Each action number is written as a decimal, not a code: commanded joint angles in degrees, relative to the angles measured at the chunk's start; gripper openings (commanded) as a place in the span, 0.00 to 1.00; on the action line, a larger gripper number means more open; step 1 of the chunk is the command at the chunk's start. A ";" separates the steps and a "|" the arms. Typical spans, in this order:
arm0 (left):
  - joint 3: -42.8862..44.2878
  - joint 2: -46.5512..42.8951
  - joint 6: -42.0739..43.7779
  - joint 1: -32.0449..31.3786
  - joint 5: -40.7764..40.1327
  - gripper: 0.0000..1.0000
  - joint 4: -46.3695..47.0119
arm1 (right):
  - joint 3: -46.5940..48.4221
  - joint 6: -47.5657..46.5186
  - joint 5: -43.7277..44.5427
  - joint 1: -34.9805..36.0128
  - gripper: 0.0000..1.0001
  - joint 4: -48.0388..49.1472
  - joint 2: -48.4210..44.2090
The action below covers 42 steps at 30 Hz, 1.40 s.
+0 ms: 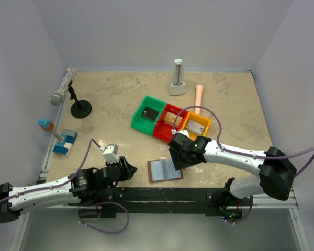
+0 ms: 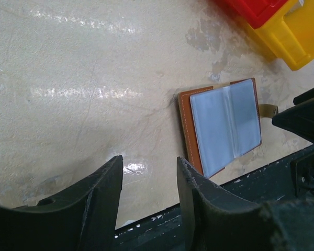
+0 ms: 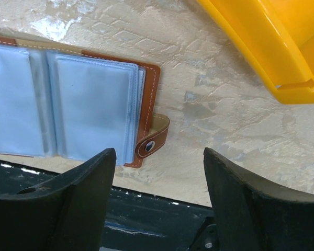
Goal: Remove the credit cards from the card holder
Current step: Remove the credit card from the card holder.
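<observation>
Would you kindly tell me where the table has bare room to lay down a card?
Bare patches: the table to the right of the yellow bin; and the stretch bordered by the green bin, the blue blocks and the card holder. Crowded: between the card holder and the red bin.

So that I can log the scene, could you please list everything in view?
card holder: one, brown and grey-blue, lying open, front centre
green bin: one, green, centre, dark item inside
red bin: one, red, beside green bin
yellow bin: one, yellow, beside red bin
microphone: one, grey, on black stand, far left
white upright object: one, white, far edge
cylinder: one, pink, behind bins
block stacks: two, blue-white and blue-orange, left edge
left gripper: one, black, open, left of card holder
right gripper: one, black, open, by card holder's tab
</observation>
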 commanded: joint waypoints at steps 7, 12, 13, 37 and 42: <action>1.06 0.60 3.05 -0.10 1.10 0.49 3.33 | 3.01 0.91 1.22 0.14 0.61 0.29 4.76; 0.98 1.13 3.31 -0.10 1.36 0.48 3.86 | 3.01 1.09 1.31 0.14 0.51 0.20 5.65; 0.80 1.05 3.31 -0.10 1.36 0.48 3.95 | 2.84 1.09 1.13 0.05 0.47 0.20 5.73; 4.58 6.04 13.23 -0.02 4.43 0.47 14.74 | -1.91 -5.23 -12.40 0.14 0.00 8.64 -13.24; 7.91 14.30 17.81 0.07 7.95 0.47 21.87 | -2.79 -4.63 -15.65 0.14 0.00 10.48 -15.27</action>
